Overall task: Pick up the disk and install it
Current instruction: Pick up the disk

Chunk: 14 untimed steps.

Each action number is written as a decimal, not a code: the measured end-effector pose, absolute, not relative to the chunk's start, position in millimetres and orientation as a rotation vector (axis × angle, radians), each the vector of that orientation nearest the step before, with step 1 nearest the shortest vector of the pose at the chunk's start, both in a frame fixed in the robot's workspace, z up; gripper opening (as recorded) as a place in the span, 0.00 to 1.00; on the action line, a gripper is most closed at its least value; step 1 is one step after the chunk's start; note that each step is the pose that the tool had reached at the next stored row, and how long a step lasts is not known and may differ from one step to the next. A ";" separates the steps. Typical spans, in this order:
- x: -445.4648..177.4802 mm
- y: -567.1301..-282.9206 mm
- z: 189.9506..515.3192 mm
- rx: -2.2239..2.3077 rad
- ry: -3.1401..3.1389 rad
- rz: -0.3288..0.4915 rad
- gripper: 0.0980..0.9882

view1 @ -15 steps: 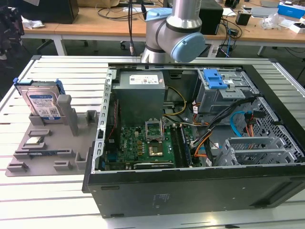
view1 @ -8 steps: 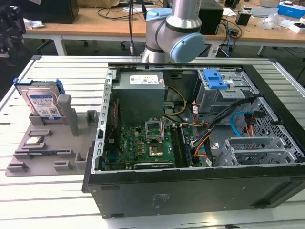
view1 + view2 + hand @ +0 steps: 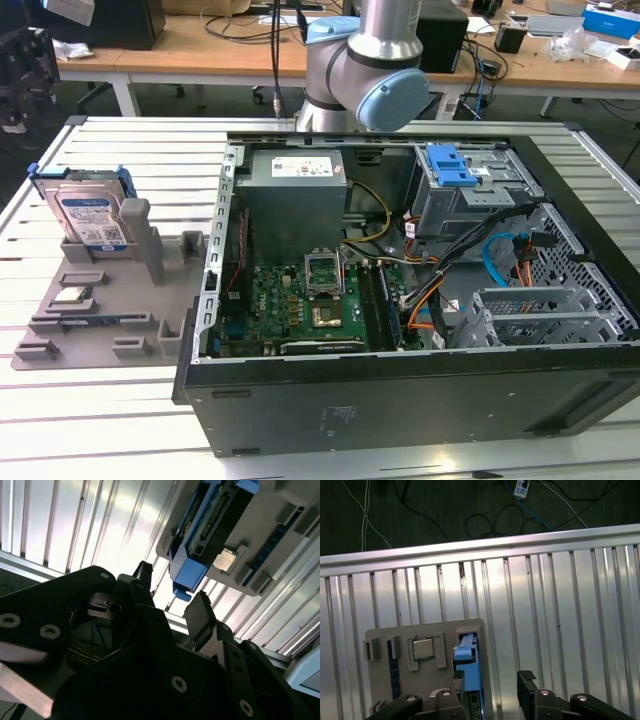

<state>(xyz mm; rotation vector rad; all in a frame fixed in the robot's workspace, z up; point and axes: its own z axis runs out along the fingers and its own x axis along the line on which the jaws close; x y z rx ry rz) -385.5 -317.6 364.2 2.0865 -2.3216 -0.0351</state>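
The disk [image 3: 90, 215], a silver drive with a blue-and-white label in a bright blue bracket, stands on edge in a grey holder tray [image 3: 100, 325] at the exterior view's left. Both wrist views look down on its blue-framed upper edge: the disk [image 3: 468, 662] [image 3: 200, 535]. My gripper [image 3: 491, 680] [image 3: 170, 592] hangs above it, open, with nothing between the dark fingers [image 3: 526, 677]. The disk's edge lies close to one finger rather than centred in the gap, and nothing touches it.
A small square silver chip [image 3: 423, 649] [image 3: 72, 296] lies in the tray beside the disk. The open computer case [image 3: 400, 280] takes up the middle and the exterior view's right, with a blue-latched drive cage [image 3: 455, 170] at its back. The arm [image 3: 370, 60] rises behind it.
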 end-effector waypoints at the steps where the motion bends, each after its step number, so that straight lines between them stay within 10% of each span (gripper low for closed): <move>1: -385.5 -317.6 362.7 2.087 -2.321 -0.034 0.50; 14: -366.1 -335.6 322.8 2.146 -2.240 0.001 0.50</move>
